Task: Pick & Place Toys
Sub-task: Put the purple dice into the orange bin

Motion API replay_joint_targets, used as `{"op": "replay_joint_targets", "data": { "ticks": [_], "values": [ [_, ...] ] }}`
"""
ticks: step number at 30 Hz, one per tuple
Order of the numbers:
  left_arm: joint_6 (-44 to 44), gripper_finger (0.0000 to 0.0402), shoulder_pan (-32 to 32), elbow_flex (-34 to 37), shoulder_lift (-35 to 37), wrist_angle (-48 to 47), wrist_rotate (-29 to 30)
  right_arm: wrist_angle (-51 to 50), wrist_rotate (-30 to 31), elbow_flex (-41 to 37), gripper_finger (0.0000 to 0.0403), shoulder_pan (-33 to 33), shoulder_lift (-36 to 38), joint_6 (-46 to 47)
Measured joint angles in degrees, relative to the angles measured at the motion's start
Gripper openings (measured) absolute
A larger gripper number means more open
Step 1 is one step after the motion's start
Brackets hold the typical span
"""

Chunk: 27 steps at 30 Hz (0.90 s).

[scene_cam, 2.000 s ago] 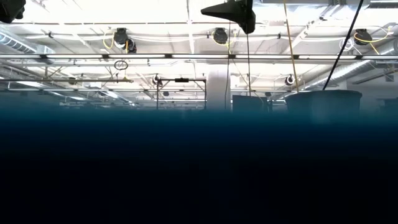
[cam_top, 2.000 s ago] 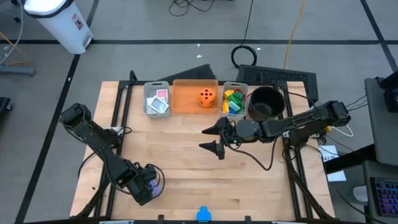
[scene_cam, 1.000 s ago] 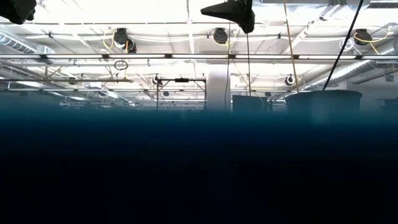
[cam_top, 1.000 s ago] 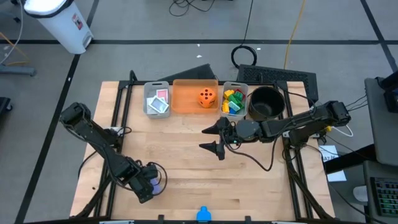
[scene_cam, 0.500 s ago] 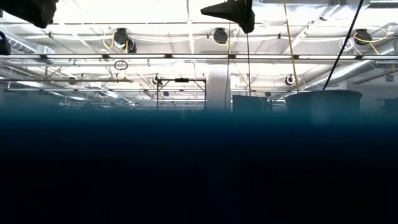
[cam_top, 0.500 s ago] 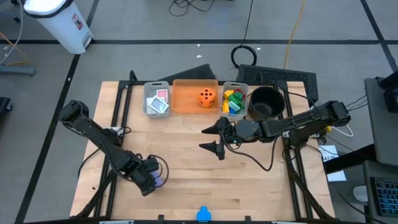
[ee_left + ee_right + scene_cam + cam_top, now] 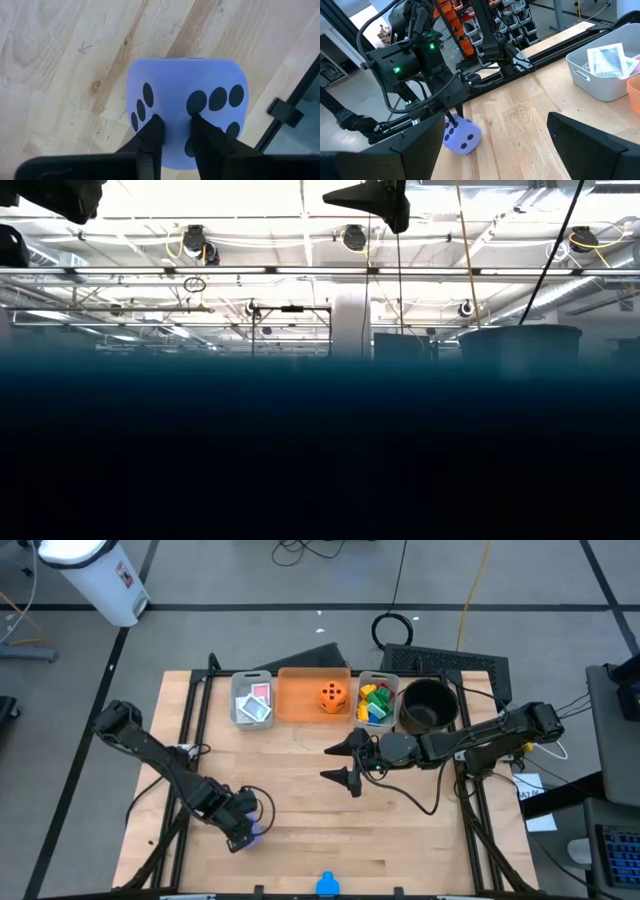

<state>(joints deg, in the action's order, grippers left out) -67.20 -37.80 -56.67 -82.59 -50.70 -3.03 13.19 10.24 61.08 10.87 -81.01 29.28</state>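
Observation:
The purple foam die (image 7: 187,107) with dark pips sits on the wooden table near its front left; it also shows as the purple die (image 7: 462,136) and as a purple patch (image 7: 257,831). My left gripper (image 7: 176,134) comes down on it from above and is shut on it. My right gripper (image 7: 345,763) hangs open over the middle of the table with nothing between its fingers. An orange die (image 7: 333,695) lies in the orange bin (image 7: 300,700). Picture cards (image 7: 253,703) and coloured bricks (image 7: 374,703) lie in two grey bins. My left gripper pinches the die at its upper edge (image 7: 175,112), where two pipped faces meet, with a fold of foam between the two fingertips (image 7: 152,132). The fingers point down at it from above. In the right wrist view the die rests on the table.
The bins and a black round bowl (image 7: 428,705) stand in a row along the table's far edge. A small blue part (image 7: 326,886) sits at the near edge. The black frame rail (image 7: 285,112) runs close beside the die. Bare wood lies between the two arms.
My left arm has shifted a little toward the table's right edge, over the purple die. My right arm has kept still.

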Motion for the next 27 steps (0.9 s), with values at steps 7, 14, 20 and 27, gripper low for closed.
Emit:
{"op": "replay_joint_targets", "data": {
  "ticks": [7,14,20,27],
  "values": [
    [0.8,0.0061,1.0,0.0,0.0,0.0,-0.4,0.0,0.0,0.0,0.0341,0.0,0.0,0.0],
    [1.2,0.0059,3.3,0.2,2.0,0.6,-0.5,0.0,0.0,0.0,0.0341,0.0,0.0,0.0],
    [2.2,0.0043,5.3,0.3,4.8,0.4,0.2,0.0,0.0,0.0,0.0341,0.0,0.0,-0.1],
    [4.2,0.0012,6.6,0.2,4.9,0.7,0.0,0.0,0.0,0.0,0.0341,0.0,0.0,-0.2]
  ]
}}
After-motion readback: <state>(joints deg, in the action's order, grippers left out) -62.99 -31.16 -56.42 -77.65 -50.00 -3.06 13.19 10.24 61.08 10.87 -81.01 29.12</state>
